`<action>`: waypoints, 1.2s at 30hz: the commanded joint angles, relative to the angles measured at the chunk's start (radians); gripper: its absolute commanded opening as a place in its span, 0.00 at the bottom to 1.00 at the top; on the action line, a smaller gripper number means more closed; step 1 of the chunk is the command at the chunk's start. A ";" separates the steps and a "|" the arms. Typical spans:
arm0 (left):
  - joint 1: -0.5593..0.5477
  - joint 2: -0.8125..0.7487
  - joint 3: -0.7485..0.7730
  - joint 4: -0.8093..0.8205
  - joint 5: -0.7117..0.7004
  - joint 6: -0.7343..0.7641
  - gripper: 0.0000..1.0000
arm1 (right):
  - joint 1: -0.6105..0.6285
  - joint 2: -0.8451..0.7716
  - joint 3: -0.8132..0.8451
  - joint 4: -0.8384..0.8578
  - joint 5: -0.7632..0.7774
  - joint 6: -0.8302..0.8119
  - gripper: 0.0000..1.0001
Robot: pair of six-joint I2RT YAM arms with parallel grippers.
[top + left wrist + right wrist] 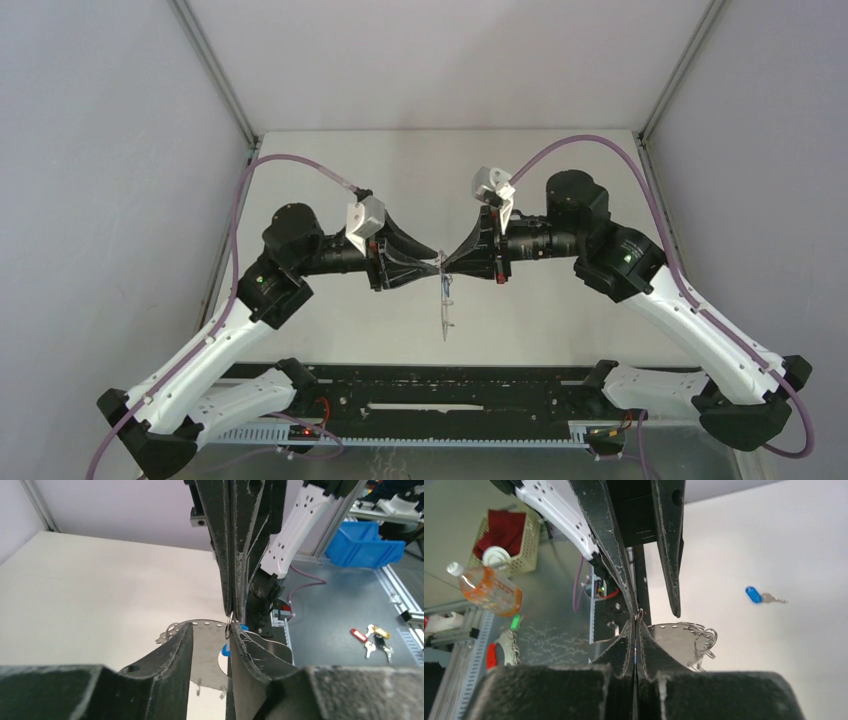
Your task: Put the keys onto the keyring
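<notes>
The keyring [445, 310] hangs edge-on in the air below the two meeting grippers. It shows as a flat grey hoop with rim holes and wire loops in the left wrist view [210, 647] and the right wrist view [676, 640]. My right gripper [449, 264] [636, 626] is shut on a small wire loop at its rim. A blue tag [225, 651] shows just behind that grip. My left gripper [435, 260] [210, 632] is open, its fingers either side of the hoop's rim. One key with a blue tag [754, 595] lies on the table.
A black rail [420, 400] runs along the near table edge. Off the table are a blue bin [365, 542], a bunch of keys with red and yellow tags [374, 640], an orange bottle [489, 587] and a basket [509, 535].
</notes>
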 commanded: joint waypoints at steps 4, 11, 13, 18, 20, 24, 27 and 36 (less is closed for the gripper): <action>0.003 0.019 0.092 -0.235 0.055 0.242 0.37 | 0.104 0.094 0.207 -0.367 0.180 -0.217 0.00; 0.002 0.043 0.128 -0.325 0.119 0.310 0.33 | 0.201 0.188 0.321 -0.503 0.299 -0.270 0.00; 0.001 0.042 0.129 -0.356 0.133 0.330 0.30 | 0.212 0.198 0.336 -0.516 0.317 -0.273 0.00; -0.005 0.041 0.123 -0.401 0.149 0.373 0.21 | 0.244 0.238 0.391 -0.556 0.354 -0.275 0.00; -0.010 0.039 0.124 -0.414 0.147 0.389 0.17 | 0.254 0.257 0.414 -0.569 0.362 -0.272 0.00; -0.013 0.041 0.125 -0.417 0.144 0.393 0.16 | 0.274 0.291 0.457 -0.590 0.368 -0.269 0.00; -0.016 0.041 0.124 -0.417 0.144 0.391 0.16 | 0.286 0.313 0.482 -0.603 0.371 -0.271 0.00; -0.016 0.031 0.120 -0.449 0.159 0.436 0.00 | 0.299 0.323 0.507 -0.609 0.385 -0.263 0.00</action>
